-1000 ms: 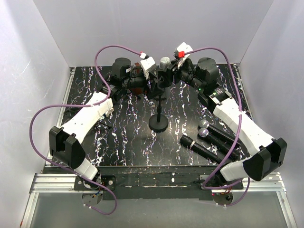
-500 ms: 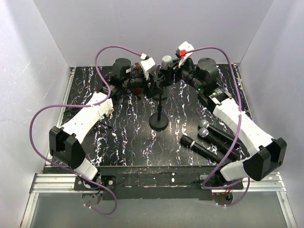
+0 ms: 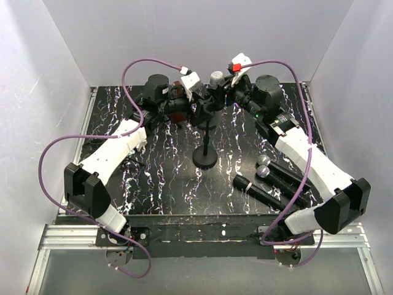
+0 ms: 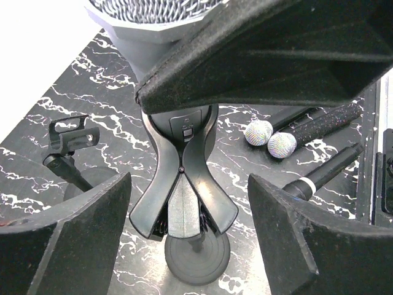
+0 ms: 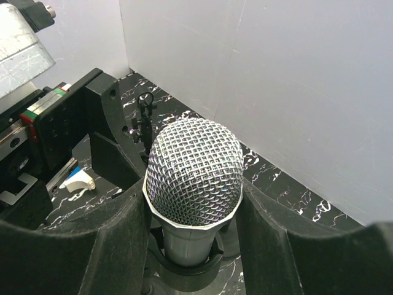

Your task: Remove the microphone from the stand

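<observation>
The microphone (image 3: 215,78) is sitting upright in the stand's clip (image 4: 182,184) toward the back of the table (image 3: 153,178). It's looking stiff, a bit hefty and slick-bodied, so I'm guessing just under the mesh head (image 5: 193,166) is the spot to grab. The right gripper (image 5: 193,206) is squeezing it there, and the left gripper (image 4: 187,193) is hanging open around the clip, not touching.

"Where does your microphone (image 3: 215,78) sit?"

"Look to twelve o'clock from the middle of the desk (image 3: 153,178). It stands upright in the stand (image 3: 204,158), with its silver mesh head on top and its grey body down in the clip."

"And the stand?"

"It's black. You'll see its round base flat on the desk near the centre. A thin pole rises to a spring clip whose two curved arms wrap the microphone's body below the head. In the top view the head shows at twelve o'clock from the base."
</observation>
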`<state>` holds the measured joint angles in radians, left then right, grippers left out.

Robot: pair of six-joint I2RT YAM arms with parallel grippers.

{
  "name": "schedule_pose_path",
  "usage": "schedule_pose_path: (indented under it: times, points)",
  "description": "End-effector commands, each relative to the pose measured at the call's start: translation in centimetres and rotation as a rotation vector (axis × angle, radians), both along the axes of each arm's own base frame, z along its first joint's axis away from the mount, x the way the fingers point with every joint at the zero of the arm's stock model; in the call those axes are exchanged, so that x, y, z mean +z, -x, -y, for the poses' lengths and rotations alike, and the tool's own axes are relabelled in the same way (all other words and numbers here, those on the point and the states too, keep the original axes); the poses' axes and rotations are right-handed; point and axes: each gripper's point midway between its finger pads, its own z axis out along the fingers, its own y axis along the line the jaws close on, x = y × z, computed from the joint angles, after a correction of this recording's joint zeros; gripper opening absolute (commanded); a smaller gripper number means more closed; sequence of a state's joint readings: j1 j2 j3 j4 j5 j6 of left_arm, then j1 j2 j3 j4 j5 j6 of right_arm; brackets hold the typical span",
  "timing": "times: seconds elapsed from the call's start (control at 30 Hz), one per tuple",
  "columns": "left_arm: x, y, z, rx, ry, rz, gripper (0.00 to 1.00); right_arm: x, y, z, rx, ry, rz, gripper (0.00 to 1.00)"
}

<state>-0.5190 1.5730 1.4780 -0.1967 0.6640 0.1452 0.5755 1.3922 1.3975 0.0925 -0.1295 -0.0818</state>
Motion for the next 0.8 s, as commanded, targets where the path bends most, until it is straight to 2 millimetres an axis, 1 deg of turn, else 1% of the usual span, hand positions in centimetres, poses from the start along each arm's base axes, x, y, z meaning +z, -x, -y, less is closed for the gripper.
schedule_pose_path:
  times: [0.0,0.07,0.1,0.17,0.27,0.4,0.47,0.53,0.6,0.63,0.77]
  points:
    - [1.1,0.2,0.3,-0.024,0.027,0.017,0.73,4.7,0.0,0.9,-0.031,-0.086,0.117,0.01]
    - [1.0,0.1,0.3,-0.026,0.021,0.021,0.68,4.8,0.0,0.8,-0.030,-0.090,0.115,0.01]
    - [0.8,0.1,0.3,-0.028,0.015,0.023,0.63,4.9,0.0,0.8,-0.029,-0.091,0.116,0.01]
    - [0.3,0.0,0.3,-0.032,-0.002,0.027,0.47,4.9,0.0,0.7,-0.027,-0.091,0.114,0.01]
    - [-0.2,0.0,0.2,-0.038,-0.026,0.017,0.01,5.0,0.1,0.6,-0.021,-0.091,0.112,0.01]
    - [-0.2,0.3,0.0,-0.044,-0.035,0.032,0.00,6.0,0.7,0.5,0.007,-0.095,0.121,0.01]
    - [-0.4,0.3,-0.1,-0.044,-0.041,0.031,0.00,7.2,1.1,0.4,0.023,-0.111,0.134,0.01]
    - [-0.6,0.4,-0.1,-0.049,-0.044,0.027,0.00,9.3,1.8,0.4,0.043,-0.137,0.169,0.01]
    - [-0.6,0.4,0.0,-0.052,-0.045,0.024,0.00,12.2,2.2,0.7,0.043,-0.169,0.215,0.01]
    - [-0.7,0.5,-0.1,-0.053,-0.047,0.022,0.00,14.0,2.6,1.0,0.040,-0.186,0.244,0.01]
    - [-0.8,0.4,-0.1,-0.053,-0.053,0.027,0.00,19.3,3.8,2.2,0.027,-0.222,0.346,0.01]
